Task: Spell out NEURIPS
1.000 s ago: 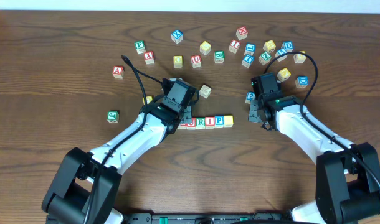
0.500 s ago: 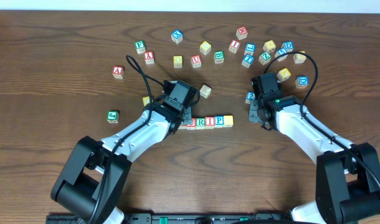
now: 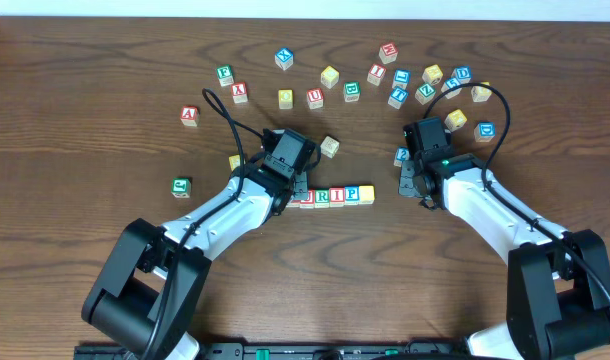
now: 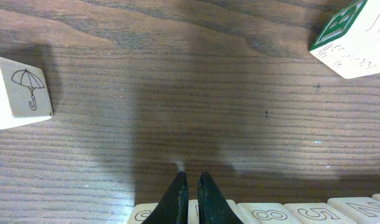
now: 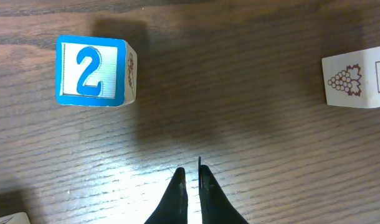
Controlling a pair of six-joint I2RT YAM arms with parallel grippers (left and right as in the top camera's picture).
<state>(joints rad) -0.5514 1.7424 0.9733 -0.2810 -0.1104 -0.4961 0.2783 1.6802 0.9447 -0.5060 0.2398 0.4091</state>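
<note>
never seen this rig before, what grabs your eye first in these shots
A neat row of letter cubes at the centre of the table, with R, I, P readable, stands out against the loose cubes scattered along the far side. The left gripper, jaws shut, sits at the row's left end. In the right wrist view, a bright blue 2 cube lies ahead and left of the shut right gripper.

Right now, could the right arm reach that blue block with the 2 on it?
Probably yes. The blue 2 block lies ahead of its shut jaws, off to one side, with nothing between; the jaws would have to open first.
</note>
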